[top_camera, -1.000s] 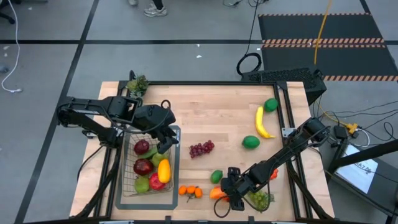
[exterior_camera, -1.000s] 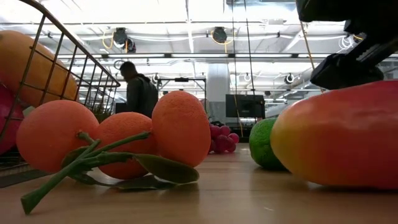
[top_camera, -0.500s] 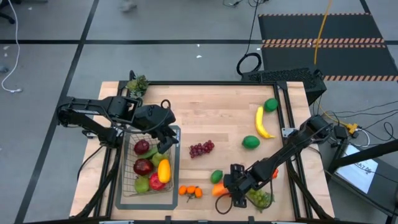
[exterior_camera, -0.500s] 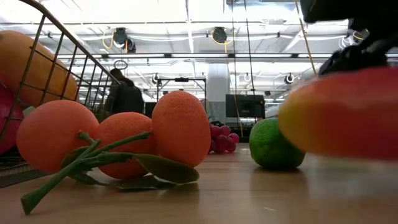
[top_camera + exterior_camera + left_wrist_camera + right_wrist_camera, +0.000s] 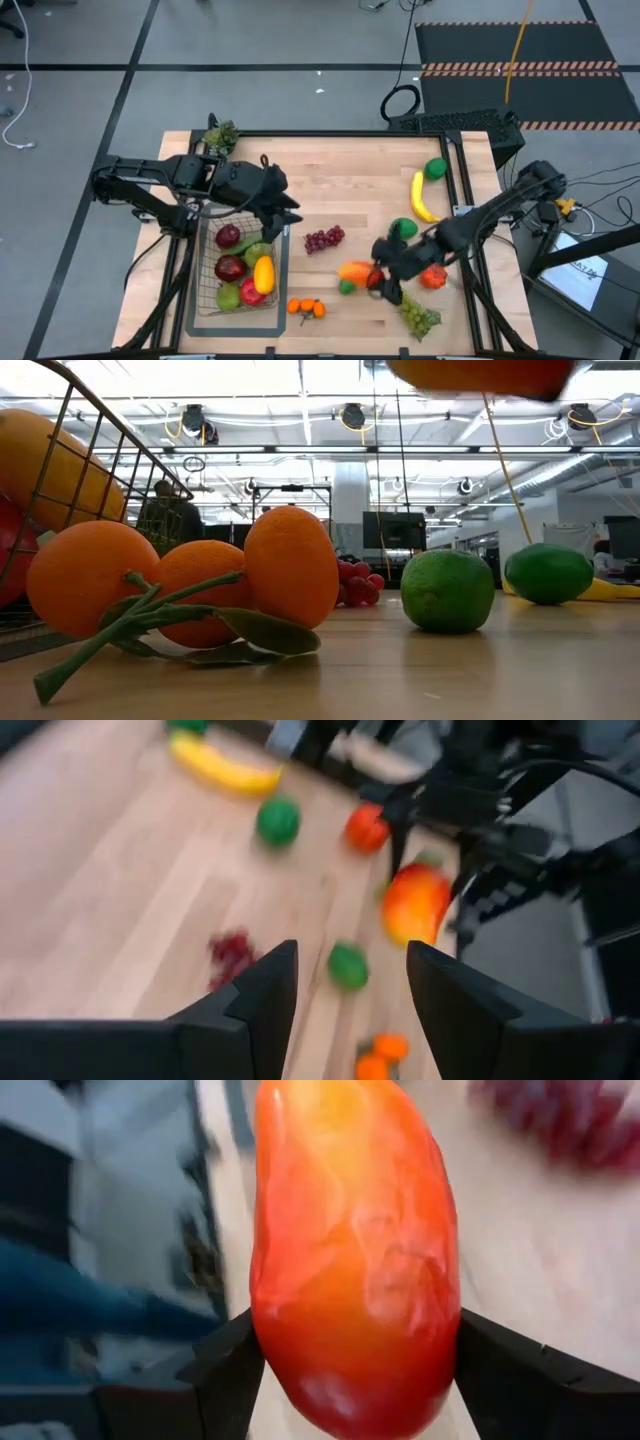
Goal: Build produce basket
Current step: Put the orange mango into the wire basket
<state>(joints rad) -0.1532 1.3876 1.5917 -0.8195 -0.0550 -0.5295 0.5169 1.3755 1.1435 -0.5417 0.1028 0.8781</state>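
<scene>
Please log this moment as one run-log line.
right gripper: shut on orange-red toy mango, lifted above table | left gripper: open, empty, beside grey wire basket | stage: carrying

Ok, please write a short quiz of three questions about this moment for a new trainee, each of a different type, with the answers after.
1. True or false: the right gripper holds the orange-red mango above the table.
2. Multiple choice: where is the left gripper? A) over the banana B) at the far right corner of the wire basket C) on the green grapes
3. Fill in: the purple grapes lie on the table between the basket and the ____ arm.

Key
1. True; the right wrist view shows the mango clamped between the fingers, and the low view shows it off the wood.
2. B
3. right
</scene>
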